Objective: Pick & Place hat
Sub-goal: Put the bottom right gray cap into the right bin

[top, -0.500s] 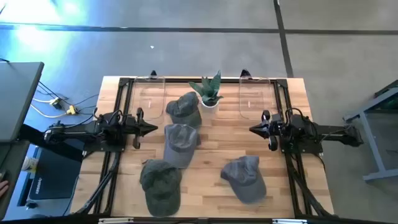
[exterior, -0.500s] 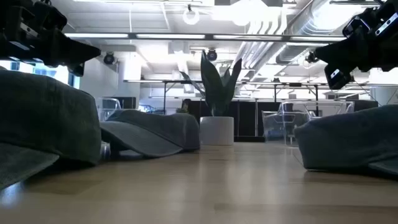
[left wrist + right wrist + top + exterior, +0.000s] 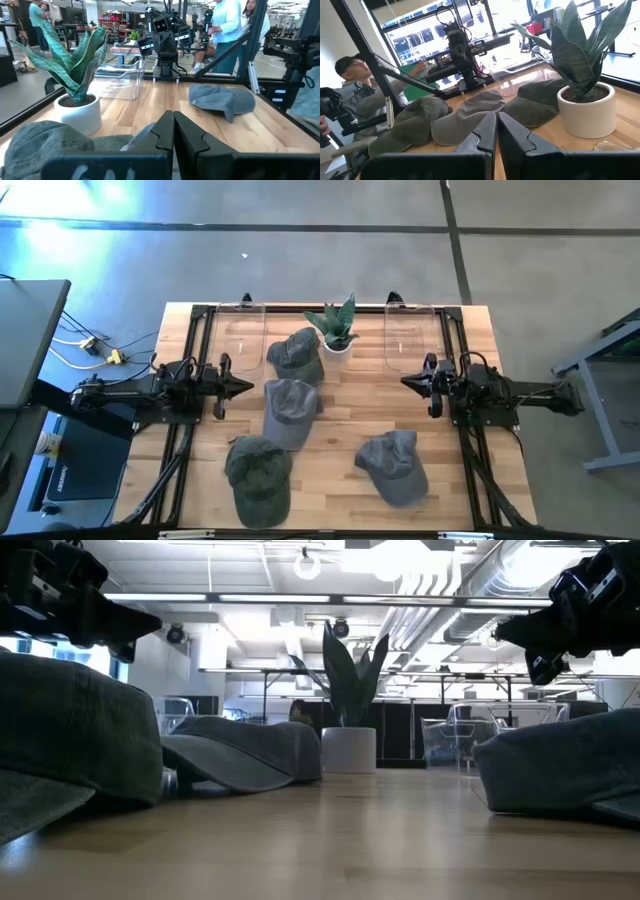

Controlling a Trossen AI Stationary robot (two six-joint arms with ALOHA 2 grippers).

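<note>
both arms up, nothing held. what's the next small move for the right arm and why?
Probably open the right gripper and lower it toward the gray hat near the table's front edge on its side. Its fingers look shut and empty in its wrist view, it hangs above the wood, and that hat lies apart from the others. The left gripper waits on the other side, also shut.

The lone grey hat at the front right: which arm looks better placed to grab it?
Probably the right. The right gripper hangs just behind that grey hat, while the left gripper waits across the table, beside the other hats.
</note>
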